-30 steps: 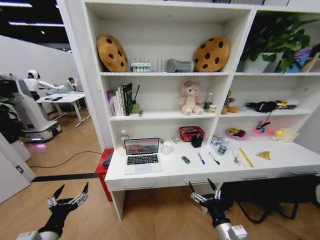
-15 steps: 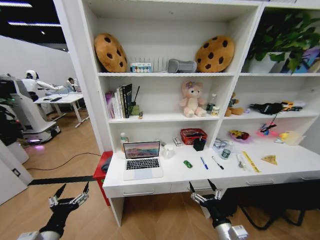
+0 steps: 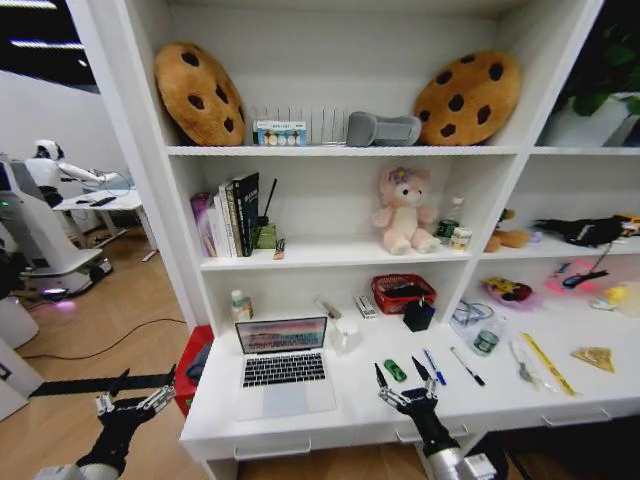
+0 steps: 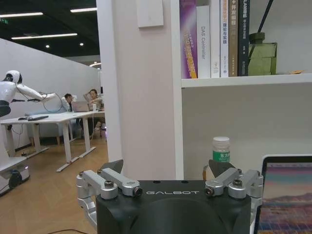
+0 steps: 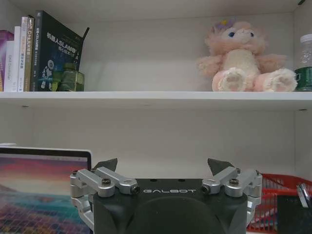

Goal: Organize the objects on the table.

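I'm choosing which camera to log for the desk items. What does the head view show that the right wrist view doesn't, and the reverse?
Head view alone: the tiny green toy car, blue pen and black pen on the long white desk top, plus the open left gripper off its left end.

Right wrist view alone: a near, level look at the dark book's cover.

Both: the silver laptop with black keys, pink plush bear, red mesh basket and open right gripper.
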Available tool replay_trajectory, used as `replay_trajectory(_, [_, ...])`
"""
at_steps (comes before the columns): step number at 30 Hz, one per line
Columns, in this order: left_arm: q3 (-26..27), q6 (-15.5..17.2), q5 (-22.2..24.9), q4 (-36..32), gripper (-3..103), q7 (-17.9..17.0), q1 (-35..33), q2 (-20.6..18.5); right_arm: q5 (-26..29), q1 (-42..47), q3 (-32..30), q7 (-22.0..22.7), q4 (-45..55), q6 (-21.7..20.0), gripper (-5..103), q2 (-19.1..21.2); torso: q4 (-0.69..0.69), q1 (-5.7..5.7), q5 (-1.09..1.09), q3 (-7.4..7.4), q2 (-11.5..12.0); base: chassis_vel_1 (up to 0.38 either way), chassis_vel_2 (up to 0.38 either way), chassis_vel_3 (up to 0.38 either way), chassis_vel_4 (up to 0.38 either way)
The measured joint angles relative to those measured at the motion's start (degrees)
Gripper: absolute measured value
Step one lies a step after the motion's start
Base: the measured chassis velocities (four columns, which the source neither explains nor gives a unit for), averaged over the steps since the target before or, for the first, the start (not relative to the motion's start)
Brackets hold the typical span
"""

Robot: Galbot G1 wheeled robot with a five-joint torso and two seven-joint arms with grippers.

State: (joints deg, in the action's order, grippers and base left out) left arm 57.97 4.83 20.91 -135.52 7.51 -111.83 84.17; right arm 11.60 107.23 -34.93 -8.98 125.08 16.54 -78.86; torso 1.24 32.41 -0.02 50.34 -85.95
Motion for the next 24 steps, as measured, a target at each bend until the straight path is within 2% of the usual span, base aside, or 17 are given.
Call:
replay_trajectory(7, [0.32, 0.81, 0.84, 0.13, 99, -0.32, 0.05, -0.69, 1.55, 0.55, -0.67, -0.07, 2.27, -0.66, 100, 1.04, -0.02, -0.11, 0.02, -0.03, -0.03, -0.090, 0.094, 0.048, -0.043])
replay_trajectory(8, [0.55, 0.94, 1.04, 0.10, 96, -0.33, 0.06, -0.76, 1.80, 0.37, -0.70, -0.05, 2.28, -0.93, 100, 1.27, -0.03, -0.16, 0.02, -0.05, -0.05, 0.043, -0.043, -0.025, 0.060])
replay_trajectory(10, [0.75, 1.09, 1.41, 0.10, 96, -0.36, 0.07, -0.78, 2.00, 0.27, -0.70, 0.04, 2.29, -1.10, 100, 1.41, -0.03, -0.18, 0.02, -0.05, -0.07, 0.043, -0.068, -0.044, 0.060])
replay_trajectory(11, [0.96, 1.03, 1.83, 0.19, 86, -0.34, 0.11, -0.80, 1.90, 0.15, -0.62, 0.67, 2.25, -1.20, 100, 1.51, -0.02, -0.18, 0.03, -0.05, -0.07, 0.077, -0.082, -0.074, 0.093])
replay_trajectory(13, [0.99, 0.82, 1.88, 0.30, 86, -0.31, 0.13, -0.81, 1.71, 0.08, -0.57, 1.11, 2.20, -1.22, 100, 1.50, -0.02, -0.18, 0.03, -0.05, -0.07, 0.079, -0.082, -0.074, 0.093])
replay_trajectory(15, [1.14, -0.81, 1.75, 0.96, 76, 0.35, 0.24, -0.88, 0.95, -0.35, -0.11, 3.55, 1.89, -1.34, 100, 1.21, -0.02, -0.18, 0.02, -0.05, -0.07, 0.008, -0.017, -0.022, 0.031])
replay_trajectory(16, [1.14, -0.81, 1.75, 0.96, 76, 0.35, 0.24, -0.88, 0.95, -0.35, -0.11, 3.55, 1.89, -1.34, 100, 1.21, -0.02, -0.18, 0.02, -0.05, -0.07, 0.000, 0.000, 0.000, 0.000])
replay_trajectory(18, [1.18, -1.46, 1.68, 1.21, 65, 0.75, 0.24, -1.10, 0.59, -0.71, 0.09, 4.40, 1.79, -1.39, 100, 0.97, -0.02, -0.15, 0.02, -0.04, -0.06, 0.000, 0.000, 0.000, 0.000])
replay_trajectory(21, [1.18, -1.65, 1.68, 1.25, 59, 1.18, 0.24, -1.29, 0.33, -0.90, 0.18, 4.64, 1.69, -1.38, 100, 0.92, -0.02, -0.12, 0.01, -0.03, -0.05, 0.000, 0.000, 0.000, 0.000])
replay_trajectory(24, [0.81, -2.70, 1.32, 1.43, 43, 2.38, 0.18, -1.49, 0.22, -1.20, 0.34, 4.92, 1.26, -1.33, 100, 0.95, -0.02, -0.10, 0.02, -0.02, -0.04, 0.000, 0.000, 0.000, 0.000])
